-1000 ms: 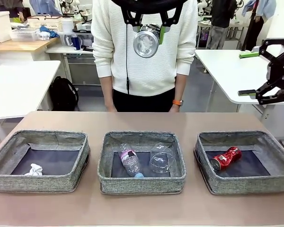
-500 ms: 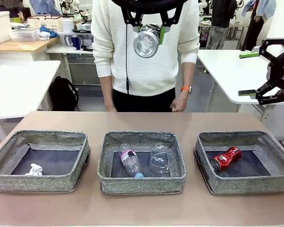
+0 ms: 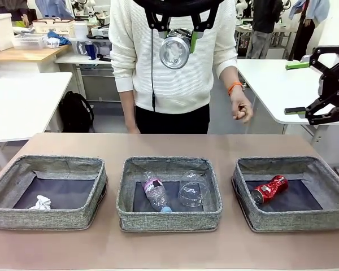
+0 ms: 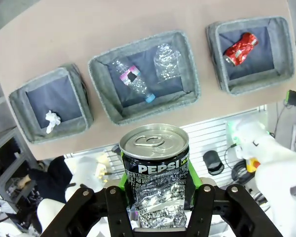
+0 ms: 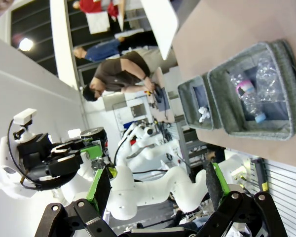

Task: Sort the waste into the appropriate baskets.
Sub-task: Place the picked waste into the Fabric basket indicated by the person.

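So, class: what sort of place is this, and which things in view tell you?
Probably a robotics lab. A robot gripper hangs over a table with three grey baskets, and white worktables and shelves with boxes stand behind the person.

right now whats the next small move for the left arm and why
Probably swing the left hand, shut on the crushed black-and-white can, across to above the right basket. The crushed red can already lies there, while the middle basket holds plastics and the left basket the white paper wad. The can is held high above the middle basket.
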You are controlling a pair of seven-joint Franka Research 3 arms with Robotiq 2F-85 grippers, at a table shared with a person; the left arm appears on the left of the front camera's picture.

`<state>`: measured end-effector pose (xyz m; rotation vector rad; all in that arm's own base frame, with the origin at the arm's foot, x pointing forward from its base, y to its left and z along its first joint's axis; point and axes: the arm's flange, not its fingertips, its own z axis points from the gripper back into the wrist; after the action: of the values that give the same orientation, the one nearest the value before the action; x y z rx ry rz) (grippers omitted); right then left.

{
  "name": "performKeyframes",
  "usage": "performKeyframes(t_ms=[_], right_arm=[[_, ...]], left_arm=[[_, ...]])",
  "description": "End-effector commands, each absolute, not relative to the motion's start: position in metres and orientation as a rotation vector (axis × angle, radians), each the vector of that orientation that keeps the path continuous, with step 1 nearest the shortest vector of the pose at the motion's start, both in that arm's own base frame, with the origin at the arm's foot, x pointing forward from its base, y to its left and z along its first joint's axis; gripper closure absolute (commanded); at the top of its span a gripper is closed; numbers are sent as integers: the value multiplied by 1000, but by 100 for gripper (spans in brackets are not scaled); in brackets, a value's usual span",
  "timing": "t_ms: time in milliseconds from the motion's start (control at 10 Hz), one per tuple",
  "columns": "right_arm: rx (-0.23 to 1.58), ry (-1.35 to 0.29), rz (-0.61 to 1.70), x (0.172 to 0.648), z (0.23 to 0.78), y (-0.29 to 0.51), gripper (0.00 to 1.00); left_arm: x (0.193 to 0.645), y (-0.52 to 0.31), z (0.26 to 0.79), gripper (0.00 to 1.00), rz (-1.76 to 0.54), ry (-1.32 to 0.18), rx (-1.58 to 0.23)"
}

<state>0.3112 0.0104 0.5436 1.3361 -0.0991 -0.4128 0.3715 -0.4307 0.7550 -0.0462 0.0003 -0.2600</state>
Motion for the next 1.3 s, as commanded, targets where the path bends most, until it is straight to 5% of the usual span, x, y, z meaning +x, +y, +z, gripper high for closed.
performKeyframes(t_ms=[0, 900, 1200], right_arm=[[1362, -106, -406, 312, 546, 12, 0], [1336, -99, -413, 311, 544, 10, 0], [1191, -35, -381, 269, 538, -86, 0]], left_arm=[[368, -429, 756, 58, -244, -19, -43], [372, -431, 755, 58, -260, 0, -46], [347, -457, 686, 58, -341, -122, -205]])
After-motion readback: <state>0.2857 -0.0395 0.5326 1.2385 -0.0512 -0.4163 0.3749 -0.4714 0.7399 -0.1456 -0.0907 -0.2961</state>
